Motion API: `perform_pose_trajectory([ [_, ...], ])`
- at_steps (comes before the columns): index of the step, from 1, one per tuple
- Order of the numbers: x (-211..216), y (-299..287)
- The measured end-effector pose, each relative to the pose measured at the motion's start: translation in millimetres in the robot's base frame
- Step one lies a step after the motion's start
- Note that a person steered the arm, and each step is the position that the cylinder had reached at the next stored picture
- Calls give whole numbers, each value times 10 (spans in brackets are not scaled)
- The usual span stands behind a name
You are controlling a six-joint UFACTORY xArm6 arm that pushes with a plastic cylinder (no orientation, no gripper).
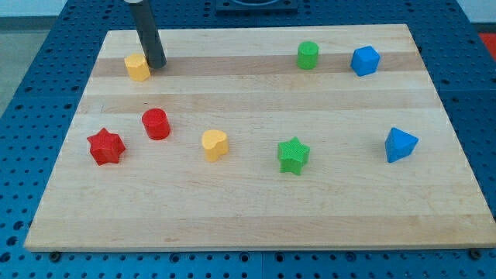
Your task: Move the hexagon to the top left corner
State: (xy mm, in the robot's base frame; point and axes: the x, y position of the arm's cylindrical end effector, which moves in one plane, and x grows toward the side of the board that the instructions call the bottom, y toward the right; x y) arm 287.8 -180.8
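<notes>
Where the single camera view is concerned, the worktop (256, 209) is a pale wooden board with lengthwise grain bands, resting on a blue perforated base (31, 62). All blocks appear to be matte plastic.

The yellow hexagon (137, 67) is a short six-sided prism lying near the view's top left corner of the board, close to the top edge and somewhat in from the left edge. My tip (157, 65), the lower end of a straight dark rod, stands upright just beside the hexagon on its right, touching or nearly so; contact cannot be confirmed. No claw is fitted, so no open or closed state applies.

Other items noted:
- red cylinder (156, 124) and red star (105, 146), near each other at the view's left
- yellow heart-like block (215, 145), centre left
- green star (294, 155), centre right
- green cylinder (308, 55) and blue cube-like block (364, 60), view's top right
- blue angular block (400, 144), view's right; its exact shape cannot be told.

Bare board lies between the hexagon and the left and top edges.
</notes>
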Motion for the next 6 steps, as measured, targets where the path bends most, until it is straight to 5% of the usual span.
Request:
perform_pose_trajectory([
  [3, 589, -52],
  [6, 62, -255],
])
